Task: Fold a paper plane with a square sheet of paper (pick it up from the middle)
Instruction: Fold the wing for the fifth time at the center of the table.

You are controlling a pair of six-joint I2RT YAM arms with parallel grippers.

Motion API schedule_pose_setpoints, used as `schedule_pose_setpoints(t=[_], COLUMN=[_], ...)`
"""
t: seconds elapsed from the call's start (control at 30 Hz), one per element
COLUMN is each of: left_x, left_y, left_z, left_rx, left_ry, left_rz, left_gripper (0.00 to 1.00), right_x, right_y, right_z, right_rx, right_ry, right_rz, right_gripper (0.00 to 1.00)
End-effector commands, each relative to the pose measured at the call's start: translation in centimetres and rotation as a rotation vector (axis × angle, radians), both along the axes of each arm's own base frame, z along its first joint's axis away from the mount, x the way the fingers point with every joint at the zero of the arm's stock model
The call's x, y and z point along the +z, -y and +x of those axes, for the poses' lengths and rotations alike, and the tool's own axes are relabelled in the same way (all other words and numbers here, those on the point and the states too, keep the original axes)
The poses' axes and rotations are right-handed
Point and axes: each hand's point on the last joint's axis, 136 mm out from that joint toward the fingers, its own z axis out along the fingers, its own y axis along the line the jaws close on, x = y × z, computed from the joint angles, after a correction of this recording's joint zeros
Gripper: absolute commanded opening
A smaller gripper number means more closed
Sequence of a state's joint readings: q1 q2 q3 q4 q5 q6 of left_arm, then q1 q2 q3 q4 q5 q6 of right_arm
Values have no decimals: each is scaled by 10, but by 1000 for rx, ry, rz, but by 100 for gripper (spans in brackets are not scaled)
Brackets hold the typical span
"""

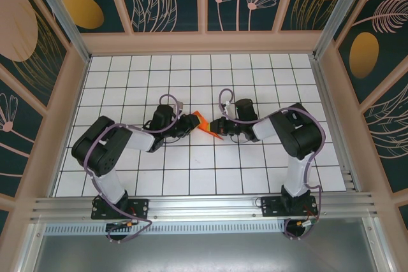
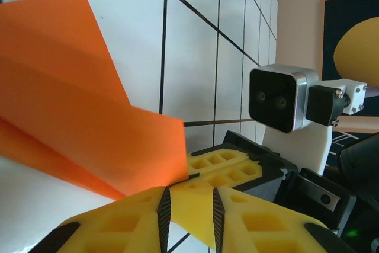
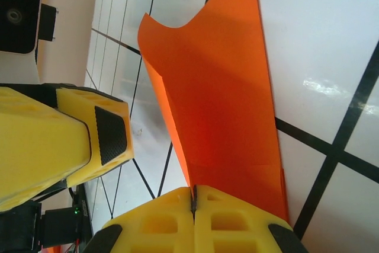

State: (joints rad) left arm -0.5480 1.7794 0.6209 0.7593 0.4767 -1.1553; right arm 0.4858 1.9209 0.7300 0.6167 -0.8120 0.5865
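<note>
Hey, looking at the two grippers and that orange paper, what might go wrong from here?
The right gripper pinches the orange paper by one end, so it could slip or tear if pulled. The left gripper, jaws parted, sits close beside the paper and the right gripper; closing there might crumple a fold or bump it.

Orange paper [image 2: 83, 111] partly off-frame, left

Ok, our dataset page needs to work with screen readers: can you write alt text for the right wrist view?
The jaws of the right gripper are shut on the near end of a creased orange paper, which stretches away over the white grid table. The left gripper sits at the left, apart from the paper.
</note>
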Motion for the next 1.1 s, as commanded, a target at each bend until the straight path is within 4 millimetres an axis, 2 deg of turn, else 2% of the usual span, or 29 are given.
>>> schedule_pose_setpoints(t=[0.0,0.6,1.07], left_x=[9,-18,-38], left_y=[13,12,4], left_z=[4,14,22], left_rx=[-48,-25,27], left_ry=[56,19,-36], left_rz=[-23,40,130], left_gripper=[28,20,16], right_x=[-3,-9,10], right_y=[-1,1,1], right_z=[1,5,10], right_rx=[7,11,104], right_ry=[-44,-80,116], right_rz=[11,-20,-97], right_gripper=[0,0,29])
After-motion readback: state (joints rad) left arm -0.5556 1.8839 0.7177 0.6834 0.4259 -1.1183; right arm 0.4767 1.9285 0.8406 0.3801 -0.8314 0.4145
